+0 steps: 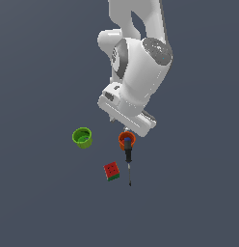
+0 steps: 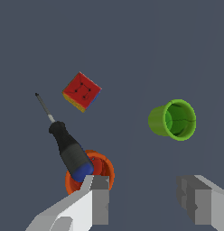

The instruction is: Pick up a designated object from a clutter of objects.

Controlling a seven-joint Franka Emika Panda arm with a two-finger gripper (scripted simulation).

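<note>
The gripper (image 2: 143,198) hangs low over the clutter, its 2 fingers (image 2: 98,200) spread apart, holding nothing. The orange cup (image 1: 126,140) stands upright just below it, one finger at its rim. The screwdriver (image 1: 128,157) has its blue end resting on this cup. The green cup (image 1: 82,137) stands well apart on the exterior view's left; the cube (image 1: 111,171) lies near the screwdriver.

The white arm reaches steeply down, wrist low, and its pincer (image 2: 143,198) hangs with both fingers (image 2: 98,200) spread wide apart (nothing between them).
</note>
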